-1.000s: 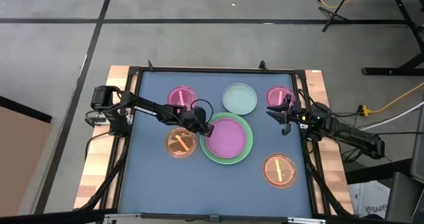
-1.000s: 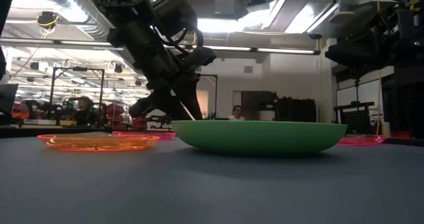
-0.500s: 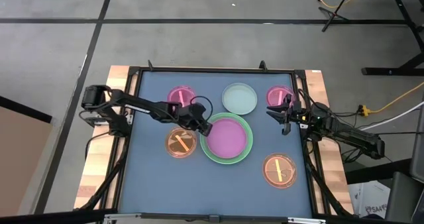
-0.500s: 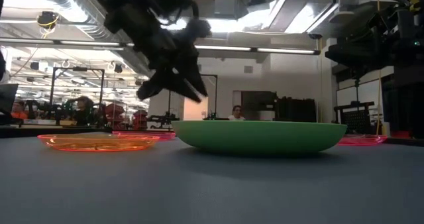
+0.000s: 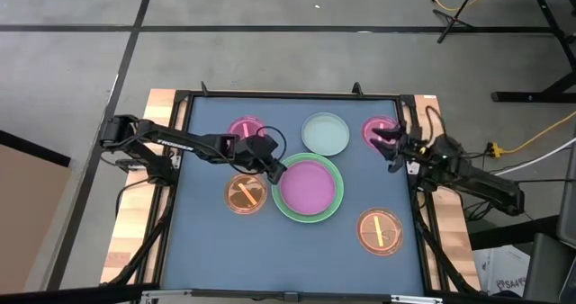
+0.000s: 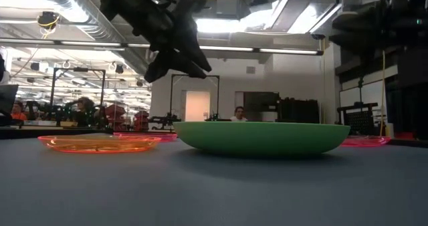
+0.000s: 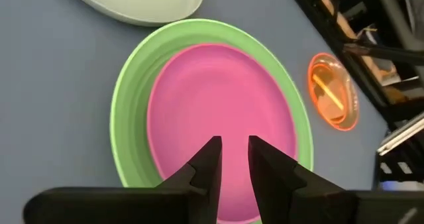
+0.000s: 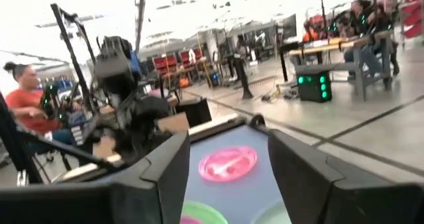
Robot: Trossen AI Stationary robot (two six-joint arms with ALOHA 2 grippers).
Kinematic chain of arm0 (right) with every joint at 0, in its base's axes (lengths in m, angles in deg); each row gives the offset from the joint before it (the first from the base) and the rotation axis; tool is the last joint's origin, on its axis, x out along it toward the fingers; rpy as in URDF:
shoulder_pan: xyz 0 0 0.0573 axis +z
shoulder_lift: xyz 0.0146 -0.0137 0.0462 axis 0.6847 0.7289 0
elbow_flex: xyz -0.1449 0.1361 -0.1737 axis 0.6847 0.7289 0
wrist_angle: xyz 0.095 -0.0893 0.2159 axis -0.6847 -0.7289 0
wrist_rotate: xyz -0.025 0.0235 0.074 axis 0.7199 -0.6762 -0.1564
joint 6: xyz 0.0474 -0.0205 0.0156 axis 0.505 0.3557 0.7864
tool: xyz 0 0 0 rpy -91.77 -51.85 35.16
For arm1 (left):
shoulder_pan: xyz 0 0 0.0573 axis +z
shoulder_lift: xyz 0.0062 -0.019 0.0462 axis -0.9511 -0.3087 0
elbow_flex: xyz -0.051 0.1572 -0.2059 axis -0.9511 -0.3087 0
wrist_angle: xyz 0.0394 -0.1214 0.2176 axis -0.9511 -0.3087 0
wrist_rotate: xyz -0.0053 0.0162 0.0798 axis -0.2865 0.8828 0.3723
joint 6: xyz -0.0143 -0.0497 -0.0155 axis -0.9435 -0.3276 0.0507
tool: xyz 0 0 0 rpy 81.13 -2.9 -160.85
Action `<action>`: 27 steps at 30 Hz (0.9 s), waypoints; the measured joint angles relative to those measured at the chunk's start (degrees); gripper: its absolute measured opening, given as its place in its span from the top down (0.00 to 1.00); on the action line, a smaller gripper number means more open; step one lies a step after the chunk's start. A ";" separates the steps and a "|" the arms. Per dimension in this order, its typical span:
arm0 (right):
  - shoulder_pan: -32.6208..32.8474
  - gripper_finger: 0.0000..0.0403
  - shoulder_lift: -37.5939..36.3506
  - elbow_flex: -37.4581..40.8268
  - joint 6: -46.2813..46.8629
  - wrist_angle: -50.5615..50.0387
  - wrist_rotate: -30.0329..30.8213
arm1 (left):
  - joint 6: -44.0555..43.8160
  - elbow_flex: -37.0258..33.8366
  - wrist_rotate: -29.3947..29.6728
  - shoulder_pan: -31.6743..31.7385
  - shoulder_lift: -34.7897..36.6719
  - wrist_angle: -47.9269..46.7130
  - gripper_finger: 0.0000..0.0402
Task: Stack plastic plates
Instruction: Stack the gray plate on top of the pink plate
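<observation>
A large green plate (image 5: 334, 205) rests on the table's middle with the magenta plate (image 5: 309, 185) lying in it. The pale blue-grey plate (image 5: 325, 133) sits behind them. Small pink plates lie at the far left (image 5: 246, 129) and far right (image 5: 376, 128). Small orange plates lie at the left (image 5: 246, 194) and near right (image 5: 380, 231). My left gripper (image 5: 280, 171) hangs above the magenta plate's left rim (image 7: 159, 118), its fingers a narrow gap apart with nothing between them. My right gripper (image 5: 387, 143) hovers half open beside the far-right pink plate.
A raised black frame (image 5: 288, 94) runs around the blue table mat. Bare mat lies along the near edge (image 5: 297, 259) between the two orange plates. People and workbenches show in the room beyond the table.
My left gripper has risen above the green plate's left rim; the plates below stay put. My right gripper has opened to about half and shifted a little toward the table's far edge, by the far-right pink plate.
</observation>
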 joint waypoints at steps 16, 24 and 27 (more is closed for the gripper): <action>-0.41 0.52 36.36 -23.28 3.10 -9.18 20.03 | 4.17 0.00 5.98 -0.90 -0.36 -0.05 0.83; -10.46 0.52 55.86 -35.64 3.01 -18.80 11.60 | 4.19 0.00 6.03 -2.08 -0.38 -0.08 0.83; -15.24 0.52 62.00 -39.29 1.46 -19.43 6.13 | 4.21 0.00 6.51 -2.74 -0.39 -0.10 0.83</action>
